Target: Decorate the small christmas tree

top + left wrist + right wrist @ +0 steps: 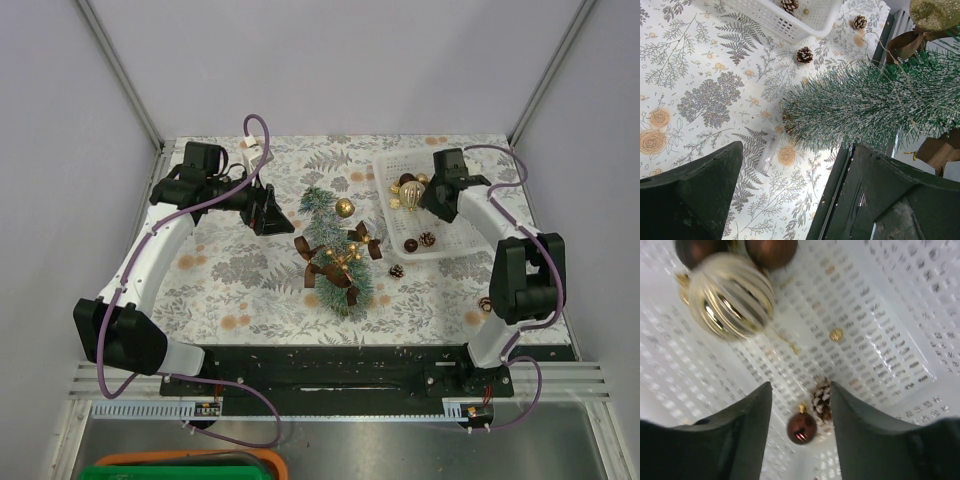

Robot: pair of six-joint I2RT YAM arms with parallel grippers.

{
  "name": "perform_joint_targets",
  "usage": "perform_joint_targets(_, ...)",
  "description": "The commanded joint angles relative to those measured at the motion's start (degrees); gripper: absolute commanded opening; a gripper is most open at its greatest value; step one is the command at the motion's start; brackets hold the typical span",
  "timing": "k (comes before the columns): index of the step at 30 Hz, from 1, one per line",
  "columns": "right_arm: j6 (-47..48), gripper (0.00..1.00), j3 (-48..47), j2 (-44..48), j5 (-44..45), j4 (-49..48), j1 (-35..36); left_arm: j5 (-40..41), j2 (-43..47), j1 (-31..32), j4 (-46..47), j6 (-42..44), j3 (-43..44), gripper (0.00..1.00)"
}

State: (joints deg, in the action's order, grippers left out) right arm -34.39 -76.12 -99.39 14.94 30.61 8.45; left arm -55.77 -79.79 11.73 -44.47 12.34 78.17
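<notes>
Right tool (800, 390) — apart, empty — hangs over the basket (455, 238) right of the small christmas tree (335, 250); left tool (797, 147), apart, nearer.

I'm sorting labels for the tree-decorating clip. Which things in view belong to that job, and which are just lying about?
Job: small christmas tree; white basket; striped gold bauble; brown bauble; pine cone.
Lying about: clear tube beside the tree; green and orange container.
</notes>
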Motion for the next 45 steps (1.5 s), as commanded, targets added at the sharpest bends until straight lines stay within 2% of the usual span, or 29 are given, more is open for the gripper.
perform_joint_targets(1, -0.24, 0.66, 7.28, 3.32, -7.38, 1.21, -0.19, -1.01, 1.48, -0.56, 1.23, 2.16, -0.56, 0.99)
perform_joint_targets(3, -0.24, 0.71, 10.1, 3.94, -7.73, 0.51, -0.19, -1.18, 1.48, -0.74, 1.23, 2.25, -0.74, 0.99)
perform_joint_targets(5, 0.2, 0.73, 11.51, 3.42, -7.91, -0.2, -0.19, -1.27, 1.48, -0.74, 1.14, 2.34, -0.91, 0.99)
perform_joint_targets(11, 0.29, 0.71, 10.55, -2.29, -9.67, -0.99, -0.19, -1.1, 1.48, -0.74, 1.23, 1.81, -0.39, 0.99)
perform_joint_targets(14, 0.29, 0.65, 11.08, -3.0, -8.79, -2.48, -0.19, -0.66, 1.48, -0.74, 1.23, 1.9, -0.48, 0.99)
perform_joint_targets(23, 1.08, 0.36, 10.9, -0.1, -6.68, -2.84, -0.19, -0.83, 0.42, -0.74, 0.87, 1.64, 0.49, 0.99)
perform_joint_targets(31, 1.61, 0.29, 9.41, 7.09, -6.41, -3.19, -0.19, -0.57, 1.12, -0.65, 0.87, 1.46, -0.03, 0.99)
perform_joint_targets(39, 1.61, 0.29, 14.58, 23.7, -22.3, -10.83, -0.19, -0.83, 1.3, -0.65, 0.79, 1.46, 0.14, 0.99)
perform_joint_targets(45, 2.84, 0.29, 18.63, 29.95, -31.71, -9.69, -0.19, -0.83, 1.74, -0.65, 0.87, 1.9, -0.74, 0.99)
